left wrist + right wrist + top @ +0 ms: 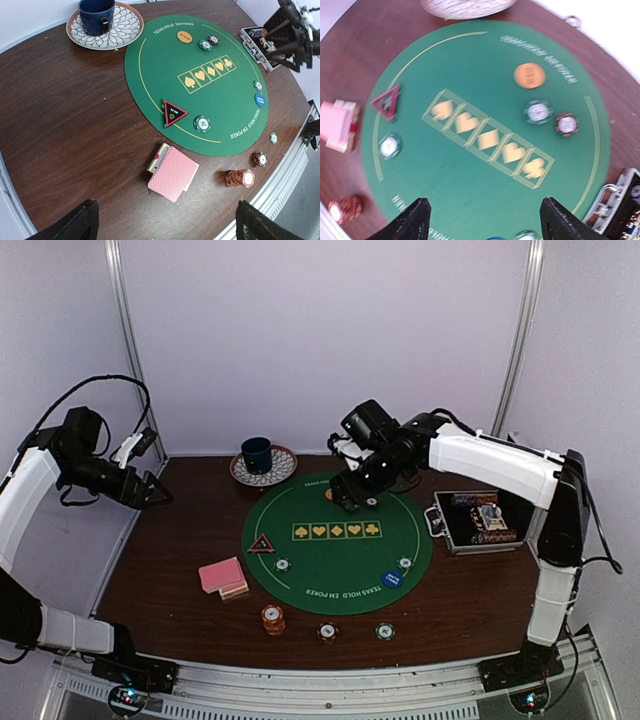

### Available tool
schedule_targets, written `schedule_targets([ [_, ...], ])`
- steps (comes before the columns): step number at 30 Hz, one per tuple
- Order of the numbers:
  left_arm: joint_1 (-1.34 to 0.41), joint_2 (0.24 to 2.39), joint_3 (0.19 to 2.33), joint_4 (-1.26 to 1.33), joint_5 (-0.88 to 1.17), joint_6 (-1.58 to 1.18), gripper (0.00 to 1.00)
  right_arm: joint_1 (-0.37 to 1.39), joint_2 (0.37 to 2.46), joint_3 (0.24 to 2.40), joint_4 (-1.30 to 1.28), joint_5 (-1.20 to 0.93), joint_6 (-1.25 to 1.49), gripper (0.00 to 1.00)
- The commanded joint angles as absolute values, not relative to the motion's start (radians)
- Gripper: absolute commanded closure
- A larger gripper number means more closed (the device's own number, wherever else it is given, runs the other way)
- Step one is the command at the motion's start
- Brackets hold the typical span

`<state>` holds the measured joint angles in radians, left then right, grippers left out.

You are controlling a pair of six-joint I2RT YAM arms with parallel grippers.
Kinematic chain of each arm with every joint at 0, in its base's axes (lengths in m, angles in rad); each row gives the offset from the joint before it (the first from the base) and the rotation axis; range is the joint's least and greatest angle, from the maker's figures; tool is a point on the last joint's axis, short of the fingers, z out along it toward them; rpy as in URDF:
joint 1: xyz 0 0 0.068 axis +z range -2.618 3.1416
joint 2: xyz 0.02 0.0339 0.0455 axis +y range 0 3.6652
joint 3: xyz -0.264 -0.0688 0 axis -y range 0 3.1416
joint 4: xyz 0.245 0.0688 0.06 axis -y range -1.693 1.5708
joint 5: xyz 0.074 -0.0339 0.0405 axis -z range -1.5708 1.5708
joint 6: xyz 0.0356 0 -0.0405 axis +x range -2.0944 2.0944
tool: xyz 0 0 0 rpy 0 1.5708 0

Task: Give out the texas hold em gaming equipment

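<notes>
The green chip (538, 111) and red chip (566, 124) lie just beside each other near the far rim of the green mat (470, 190), by the orange button (529, 75) (round, so no long axis matters). They sit below and ahead of the right end effector (485, 207), its jaws spread and empty. The left end effector (165, 222), likewise spread, hangs well apart at the left side of the bench (60, 125), so the right arm looks nearer.
</notes>
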<state>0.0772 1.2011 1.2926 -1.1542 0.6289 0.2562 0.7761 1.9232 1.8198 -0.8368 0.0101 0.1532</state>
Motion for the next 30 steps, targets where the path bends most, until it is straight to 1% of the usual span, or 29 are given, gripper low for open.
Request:
schedule_targets([
  [1, 0.083, 1.189, 1.320, -1.153, 0.634, 0.273, 0.03, 0.914, 1.873, 1.708, -0.863, 0.046, 0.151, 0.18],
  [7, 0.083, 1.192, 1.318, -1.152, 0.629, 0.268, 0.02, 1.078, 1.866, 1.616, -0.867, -0.030, 0.179, 0.11],
  [12, 0.083, 1.194, 1.319, -1.153, 0.626, 0.265, 0.02, 1.152, 1.918, 1.596, -0.874, -0.059, 0.171, 0.07],
  [30, 0.083, 1.192, 1.331, -1.173, 0.622, 0.266, 0.02, 1.158, 1.979, 1.506, -0.813, -0.115, 0.158, 0.04],
])
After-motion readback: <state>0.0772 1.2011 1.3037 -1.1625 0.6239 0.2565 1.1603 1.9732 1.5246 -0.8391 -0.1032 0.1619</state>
